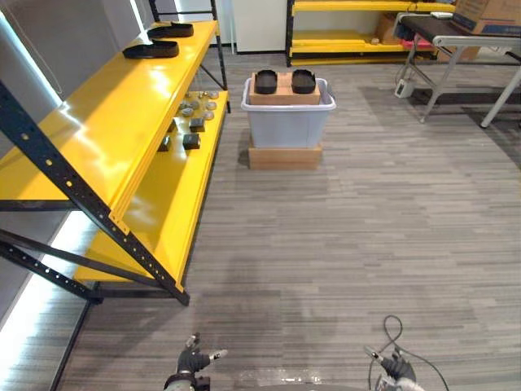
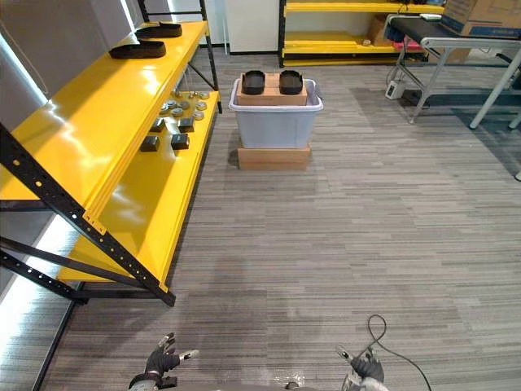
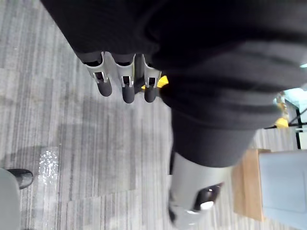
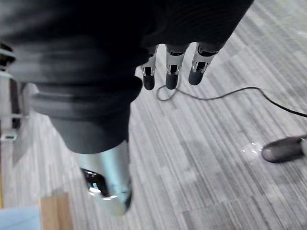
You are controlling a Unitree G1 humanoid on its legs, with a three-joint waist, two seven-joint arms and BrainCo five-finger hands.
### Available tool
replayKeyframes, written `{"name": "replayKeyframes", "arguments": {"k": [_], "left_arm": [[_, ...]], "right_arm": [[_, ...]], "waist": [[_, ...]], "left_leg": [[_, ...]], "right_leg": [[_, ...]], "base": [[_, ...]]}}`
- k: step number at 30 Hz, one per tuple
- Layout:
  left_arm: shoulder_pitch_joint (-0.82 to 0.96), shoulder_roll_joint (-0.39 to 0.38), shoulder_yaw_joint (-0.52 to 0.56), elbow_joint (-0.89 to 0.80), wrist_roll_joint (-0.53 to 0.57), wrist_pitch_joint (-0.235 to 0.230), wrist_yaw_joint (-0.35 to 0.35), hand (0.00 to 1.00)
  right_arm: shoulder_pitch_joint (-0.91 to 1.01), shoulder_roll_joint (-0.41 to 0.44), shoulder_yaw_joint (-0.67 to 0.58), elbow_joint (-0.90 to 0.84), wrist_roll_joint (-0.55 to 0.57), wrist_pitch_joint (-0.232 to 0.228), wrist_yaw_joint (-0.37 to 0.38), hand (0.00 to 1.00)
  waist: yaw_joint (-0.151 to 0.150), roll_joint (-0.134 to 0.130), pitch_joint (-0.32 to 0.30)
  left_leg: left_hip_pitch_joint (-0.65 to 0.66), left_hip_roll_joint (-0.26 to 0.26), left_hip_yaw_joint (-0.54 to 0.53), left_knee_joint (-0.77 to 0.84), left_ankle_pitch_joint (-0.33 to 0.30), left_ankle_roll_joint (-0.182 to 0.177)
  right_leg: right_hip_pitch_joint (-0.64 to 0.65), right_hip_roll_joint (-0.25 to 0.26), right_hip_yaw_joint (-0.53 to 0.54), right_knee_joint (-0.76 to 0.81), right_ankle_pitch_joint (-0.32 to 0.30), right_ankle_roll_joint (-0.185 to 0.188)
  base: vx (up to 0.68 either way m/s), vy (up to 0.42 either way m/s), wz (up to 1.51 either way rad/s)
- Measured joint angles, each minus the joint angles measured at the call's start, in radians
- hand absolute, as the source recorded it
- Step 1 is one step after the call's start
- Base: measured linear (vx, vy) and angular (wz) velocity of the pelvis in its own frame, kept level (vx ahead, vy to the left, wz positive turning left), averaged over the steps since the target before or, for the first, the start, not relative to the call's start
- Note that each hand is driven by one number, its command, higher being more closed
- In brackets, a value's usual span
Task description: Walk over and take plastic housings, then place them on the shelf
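Observation:
Two black plastic housings (image 1: 266, 81) (image 1: 303, 81) lie side by side on a cardboard box inside a grey bin (image 1: 289, 122) far ahead on the floor. Two more black housings (image 1: 151, 50) (image 1: 171, 30) rest at the far end of the yellow shelf's top level (image 1: 98, 122) on the left. My left hand (image 1: 194, 362) and right hand (image 1: 395, 366) hang low at the near edge, far from the bin. Both hang above bare carpet with straight fingers (image 3: 127, 84) (image 4: 171, 69) and hold nothing.
The bin stands on a low wooden base (image 1: 284, 157). Several small metal parts (image 1: 191, 114) lie on the shelf's lower level. A grey table (image 1: 464, 41) with a cardboard box stands at the back right, and another yellow rack (image 1: 350, 32) lines the far wall.

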State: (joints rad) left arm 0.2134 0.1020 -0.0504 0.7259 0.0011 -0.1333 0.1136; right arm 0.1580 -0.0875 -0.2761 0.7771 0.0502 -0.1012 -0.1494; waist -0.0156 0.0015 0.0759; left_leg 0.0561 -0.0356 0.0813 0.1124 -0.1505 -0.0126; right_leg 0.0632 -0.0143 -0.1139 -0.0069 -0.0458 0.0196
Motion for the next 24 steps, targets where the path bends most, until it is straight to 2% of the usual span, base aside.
{"name": "replayKeyframes", "arguments": {"k": [5,12,17,20,21,24], "left_arm": [[0.003,0.002,-0.005,-0.053,0.022,-0.005,-0.002,0.00],[0.001,0.003,-0.001,-0.078,0.029,-0.006,-0.001,0.00],[0.002,0.002,0.003,-0.091,0.009,-0.006,0.001,0.00],[0.002,-0.002,0.017,-0.091,0.004,-0.006,0.003,0.00],[0.001,-0.001,0.030,-0.090,-0.008,-0.006,0.004,0.00],[0.005,-0.001,0.067,-0.090,-0.034,-0.006,0.014,0.00]], "right_arm": [[-0.006,-0.008,0.016,-0.020,-0.099,-0.002,0.015,0.00],[-0.014,-0.012,0.024,-0.019,-0.112,0.001,0.025,0.00],[-0.021,-0.019,0.024,-0.019,-0.095,0.002,0.024,0.00],[-0.036,-0.025,0.019,-0.015,-0.071,0.003,0.021,0.00],[-0.045,-0.026,0.018,-0.009,-0.055,0.007,0.020,0.00],[-0.065,-0.026,0.003,-0.002,-0.038,0.022,0.019,0.00]], "waist": [[-0.001,0.000,0.017],[-0.003,0.008,0.022],[-0.002,0.015,0.026],[-0.004,0.032,0.035],[-0.002,0.041,0.037],[0.002,0.046,0.042]], "left_leg": [[0.011,0.000,0.007,-0.001,-0.001,-0.001],[0.017,0.000,0.018,0.000,-0.001,-0.001],[0.016,0.002,0.032,0.011,-0.013,-0.016],[-0.003,0.018,0.051,0.045,-0.059,0.021],[-0.015,0.028,0.070,0.063,-0.081,0.045],[-0.040,0.040,0.106,0.101,-0.113,0.052]], "right_leg": [[0.023,0.000,-0.019,-0.022,0.004,0.006],[0.035,-0.001,-0.020,-0.027,0.003,0.007],[0.037,-0.002,-0.017,-0.029,-0.001,0.014],[0.021,0.013,-0.011,-0.028,-0.005,0.018],[0.013,0.021,0.001,-0.028,-0.007,0.018],[-0.042,0.023,0.032,0.061,-0.054,0.020]], "base": [[0.06,-0.005,0.01],[0.04,-0.003,-0.02],[0.01,-0.019,-0.05],[-0.01,-0.011,-0.15],[-0.03,0.015,-0.33],[0.01,0.024,-0.39]]}}
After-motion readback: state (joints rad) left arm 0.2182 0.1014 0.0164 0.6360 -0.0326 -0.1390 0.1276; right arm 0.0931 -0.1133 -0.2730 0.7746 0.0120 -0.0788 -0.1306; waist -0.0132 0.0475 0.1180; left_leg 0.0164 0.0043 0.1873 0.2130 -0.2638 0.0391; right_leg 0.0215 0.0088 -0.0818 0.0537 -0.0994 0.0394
